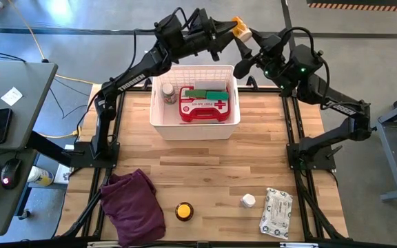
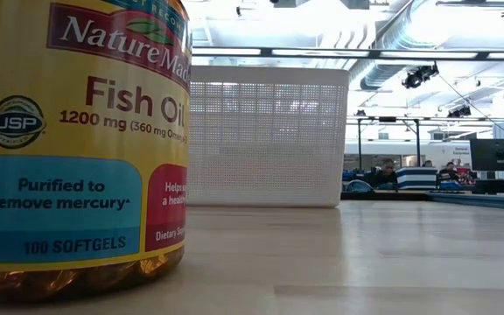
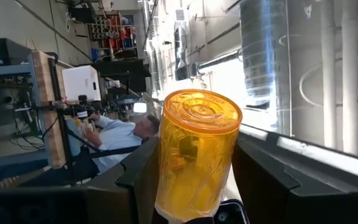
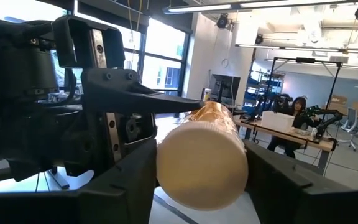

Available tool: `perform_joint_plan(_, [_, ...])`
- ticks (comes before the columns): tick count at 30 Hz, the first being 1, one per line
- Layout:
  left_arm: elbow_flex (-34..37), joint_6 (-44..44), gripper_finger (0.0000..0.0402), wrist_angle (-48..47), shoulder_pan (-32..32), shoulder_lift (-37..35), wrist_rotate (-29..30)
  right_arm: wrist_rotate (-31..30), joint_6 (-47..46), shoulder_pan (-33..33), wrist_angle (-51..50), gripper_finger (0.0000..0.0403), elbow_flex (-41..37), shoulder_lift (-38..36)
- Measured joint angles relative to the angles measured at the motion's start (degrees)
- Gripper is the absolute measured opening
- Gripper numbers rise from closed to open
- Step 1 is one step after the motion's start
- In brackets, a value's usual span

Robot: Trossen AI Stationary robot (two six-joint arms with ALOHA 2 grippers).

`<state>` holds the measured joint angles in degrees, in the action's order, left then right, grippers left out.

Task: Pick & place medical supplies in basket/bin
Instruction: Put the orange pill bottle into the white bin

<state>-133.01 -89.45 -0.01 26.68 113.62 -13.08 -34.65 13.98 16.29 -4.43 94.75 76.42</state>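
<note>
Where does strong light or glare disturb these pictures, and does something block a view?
Left wrist view: bright windows backlight the amber bottle. Right wrist view: window glare behind the left arm. Low view: ceiling lights glare; the fish oil bottle covers its left part.

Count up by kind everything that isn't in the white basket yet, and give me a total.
Bottles: 3 (orange bottle gripped in the air by both the left gripper and the right gripper; yellow-lidded bottle; small white bottle)
Wipes pack: 1
Purple cloth: 1
Total: 5
</note>
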Motion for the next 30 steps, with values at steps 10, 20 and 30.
perform_joint_plan(10, [-0.1,13.3,0.0218,0.2,0.3,0.0,-6.2,-0.9,0.1,-0.1,-0.3,0.0200,0.0,-0.3])
perform_joint_plan(20, [-0.1,18.0,0.0218,0.0,2.4,0.0,-16.2,-1.4,1.4,-1.0,-0.8,0.0199,-0.1,-1.5])
perform_joint_plan(30, [0.0,26.8,0.0218,-0.3,6.8,0.1,-32.8,-4.6,1.8,-1.3,-1.8,0.0198,0.0,-4.7])
